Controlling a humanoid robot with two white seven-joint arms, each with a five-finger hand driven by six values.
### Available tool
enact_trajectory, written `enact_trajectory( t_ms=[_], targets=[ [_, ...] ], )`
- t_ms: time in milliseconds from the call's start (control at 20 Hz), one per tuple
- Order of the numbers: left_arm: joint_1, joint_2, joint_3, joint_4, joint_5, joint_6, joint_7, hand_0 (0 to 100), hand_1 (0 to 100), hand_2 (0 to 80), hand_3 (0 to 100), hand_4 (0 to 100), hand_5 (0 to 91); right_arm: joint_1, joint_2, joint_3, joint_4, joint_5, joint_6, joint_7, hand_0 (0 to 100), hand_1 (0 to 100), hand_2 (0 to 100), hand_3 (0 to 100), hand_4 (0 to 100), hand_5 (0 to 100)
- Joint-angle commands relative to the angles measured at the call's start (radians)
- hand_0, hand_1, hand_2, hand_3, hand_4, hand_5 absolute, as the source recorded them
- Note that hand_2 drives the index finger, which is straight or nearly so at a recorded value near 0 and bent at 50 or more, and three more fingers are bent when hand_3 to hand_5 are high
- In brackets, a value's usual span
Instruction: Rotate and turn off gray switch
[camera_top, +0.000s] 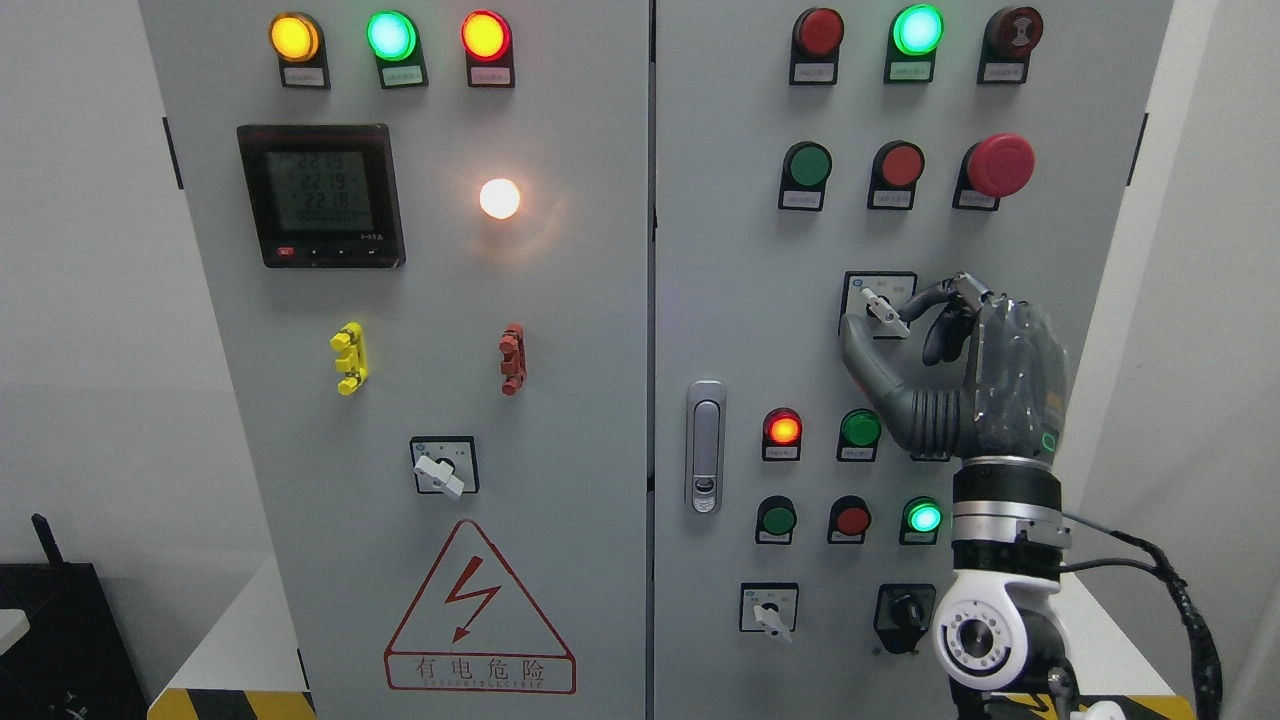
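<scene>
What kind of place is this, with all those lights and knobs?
Probably an electrical room or test lab: a grey control cabinet carries indicator lamps, a digital meter and a high-voltage warning sign. The right robot hand is at a gray switch.

The cabinet (600, 400) has two doors, with the door handle (705, 446) just right of the middle seam. On the right door, the switch (884, 311) sits below three buttons. The right hand (925, 320) is at this switch, thumb under it, fingers at its right.
</scene>
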Motion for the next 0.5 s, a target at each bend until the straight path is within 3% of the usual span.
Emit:
enact_trajectory(
  t_ms=[0, 450],
  targets=[
    [-0.009, 0.000, 0.008, -0.026, 0.020, -0.001, -0.001, 12, 39, 0.0, 0, 0, 0.0, -0.004, 0.000, 0.005, 0.002, 0.002, 0.009, 0.000, 13, 46, 61, 94, 94, 100],
    [-0.009, 0.000, 0.008, -0.026, 0.020, -0.003, -0.001, 12, 39, 0.0, 0, 0, 0.0, -0.009, 0.000, 0.007, 0.002, 0.005, 0.015, 0.000, 17, 47, 63, 95, 94, 100]
  ],
)
